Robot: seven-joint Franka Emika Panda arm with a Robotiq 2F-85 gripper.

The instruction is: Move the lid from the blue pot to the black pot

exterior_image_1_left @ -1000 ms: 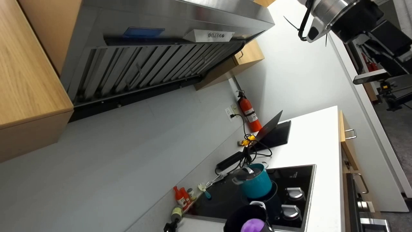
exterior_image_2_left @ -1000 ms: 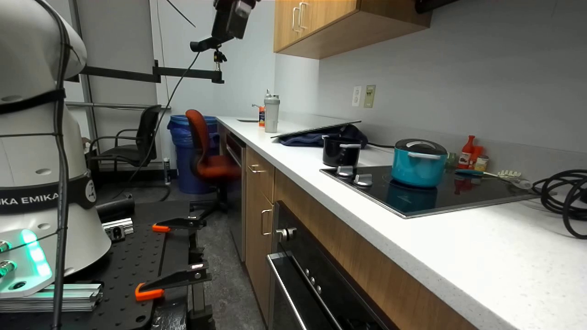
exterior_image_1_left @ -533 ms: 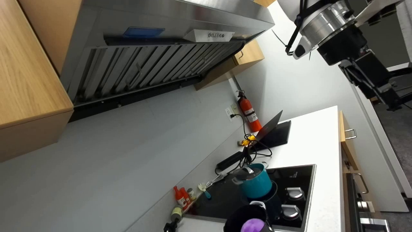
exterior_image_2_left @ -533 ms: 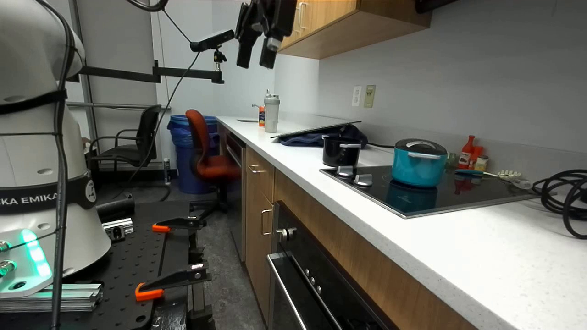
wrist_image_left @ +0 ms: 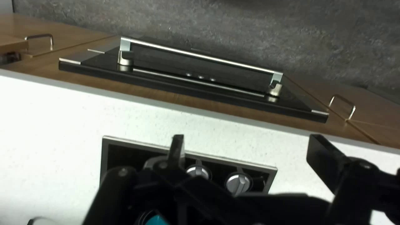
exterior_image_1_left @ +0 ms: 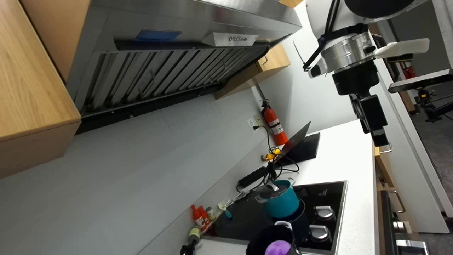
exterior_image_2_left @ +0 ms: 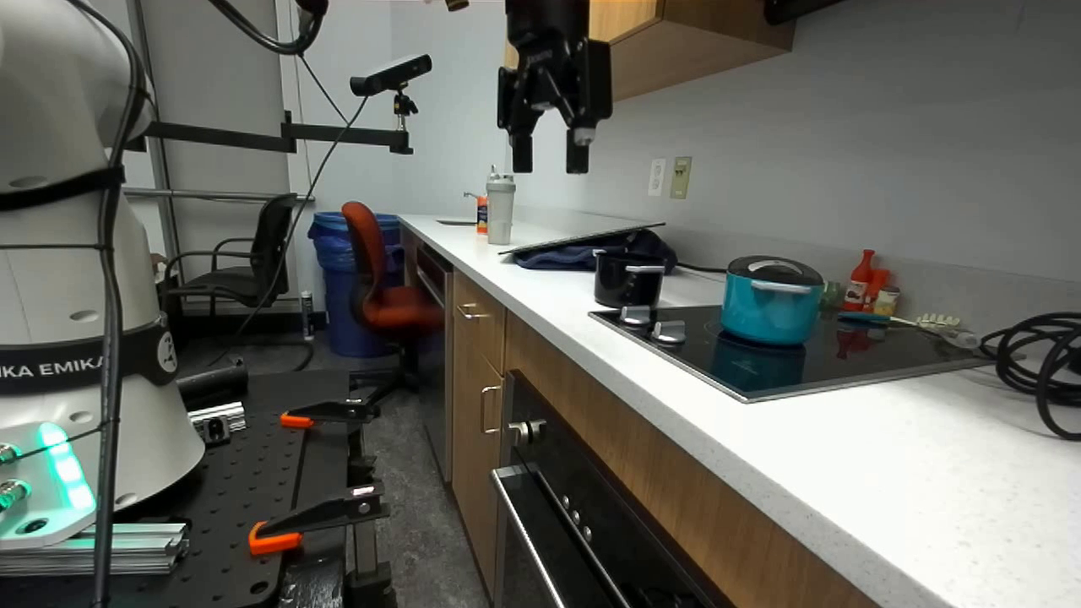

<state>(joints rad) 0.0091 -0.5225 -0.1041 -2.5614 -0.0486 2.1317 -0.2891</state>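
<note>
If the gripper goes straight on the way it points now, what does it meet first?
Likely the oven handle: the gripper points down, apparently just in front of the counter. Depth is unclear, so it might instead clip the counter's edge or reach the floor.

Two knobs [exterior_image_2_left: 669,332] and one blue pot [exterior_image_2_left: 770,311] with one lid [exterior_image_2_left: 775,269] are sitting on the stove [exterior_image_2_left: 861,363], one black pot [exterior_image_2_left: 627,283] and two red bottles [exterior_image_1_left: 198,216] standing near it.
</note>
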